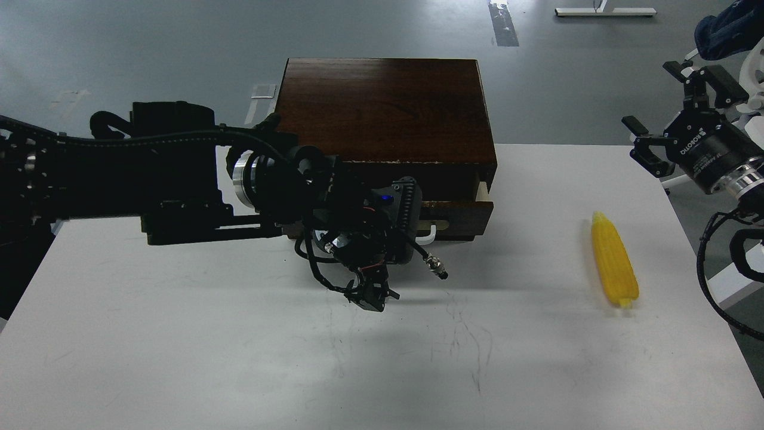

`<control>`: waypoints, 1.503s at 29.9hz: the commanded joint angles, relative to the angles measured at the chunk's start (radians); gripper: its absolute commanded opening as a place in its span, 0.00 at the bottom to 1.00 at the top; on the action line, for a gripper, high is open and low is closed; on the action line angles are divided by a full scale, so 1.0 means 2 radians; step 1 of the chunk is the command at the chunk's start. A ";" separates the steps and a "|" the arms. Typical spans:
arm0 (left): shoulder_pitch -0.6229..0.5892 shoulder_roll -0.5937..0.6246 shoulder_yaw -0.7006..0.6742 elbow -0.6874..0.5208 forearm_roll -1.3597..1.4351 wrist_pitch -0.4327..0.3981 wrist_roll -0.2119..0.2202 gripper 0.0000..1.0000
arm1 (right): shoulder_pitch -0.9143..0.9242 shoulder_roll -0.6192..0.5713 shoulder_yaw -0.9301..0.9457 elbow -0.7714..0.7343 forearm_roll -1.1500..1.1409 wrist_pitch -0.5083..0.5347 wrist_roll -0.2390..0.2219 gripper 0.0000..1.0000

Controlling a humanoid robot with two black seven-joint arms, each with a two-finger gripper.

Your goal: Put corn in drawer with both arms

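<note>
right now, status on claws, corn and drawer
Left claw above the table in front of the drawer, open. Right claw open, raised right of table. Corn lying on table, untouched. Drawer barely open.

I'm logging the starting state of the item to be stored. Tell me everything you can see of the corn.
The corn is a bright yellow cob that looks plastic, with ridged kernel rows. It is long, tapering to a point at its far end, with a blunt near end. It lies flat on the white table near the right edge, lengthwise away from the camera, right of the drawer. Nothing touches it but the table.
</note>
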 commanded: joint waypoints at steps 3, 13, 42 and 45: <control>0.000 0.014 -0.001 -0.033 0.000 0.000 0.000 0.98 | 0.000 0.000 0.000 0.000 0.000 0.000 0.000 1.00; -0.001 0.015 -0.001 -0.025 0.000 0.000 0.000 0.98 | 0.000 -0.005 0.002 0.001 0.000 0.000 0.000 1.00; -0.038 0.161 -0.092 -0.132 -0.087 0.000 0.000 0.98 | -0.010 -0.027 0.008 0.014 0.001 0.000 0.000 1.00; -0.033 0.186 -0.142 -0.117 -0.191 0.000 0.000 0.98 | -0.011 -0.037 0.009 0.018 0.001 0.000 0.000 1.00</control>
